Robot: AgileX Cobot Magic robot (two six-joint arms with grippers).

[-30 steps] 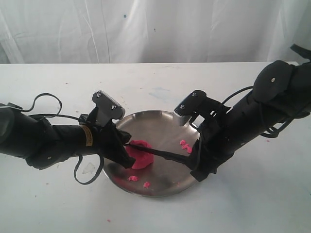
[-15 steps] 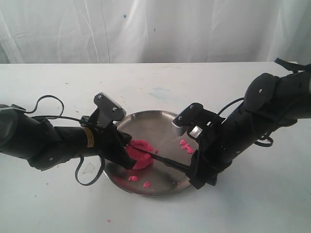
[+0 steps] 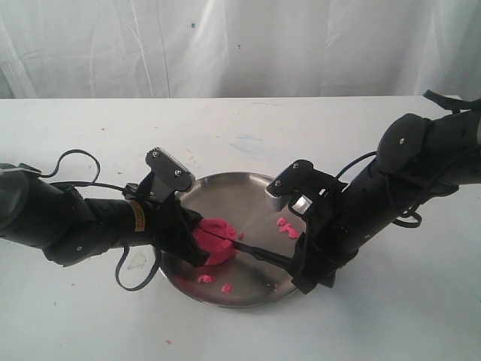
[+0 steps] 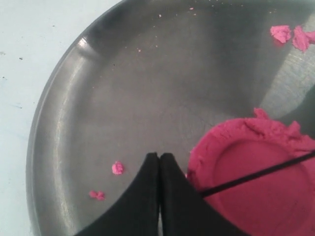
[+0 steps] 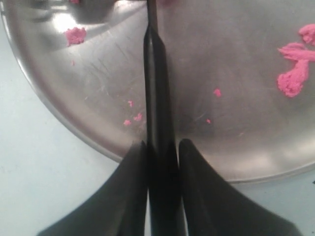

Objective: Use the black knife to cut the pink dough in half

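Note:
The pink dough (image 3: 213, 241) lies as a round puck (image 4: 256, 182) on the steel plate (image 3: 225, 188). The black knife (image 3: 259, 252) runs from my right gripper (image 3: 301, 265) across the plate, its thin blade (image 4: 256, 174) resting across the dough's top. In the right wrist view the knife's handle (image 5: 158, 123) sits clamped between the two fingers, so my right gripper (image 5: 162, 147) is shut on it. My left gripper (image 4: 160, 156) is shut with nothing in it, its tips touching the plate right beside the dough's edge.
Small pink crumbs (image 3: 288, 226) lie scattered on the plate (image 4: 74, 98), more (image 3: 214, 282) near its front rim. A white table (image 3: 75, 316) surrounds the plate, with a white curtain behind. Cables hang off both arms.
My right arm has come down almost straight, lowering the knife so its blade lies on the dough. The left arm has shifted slightly, still beside the dough.

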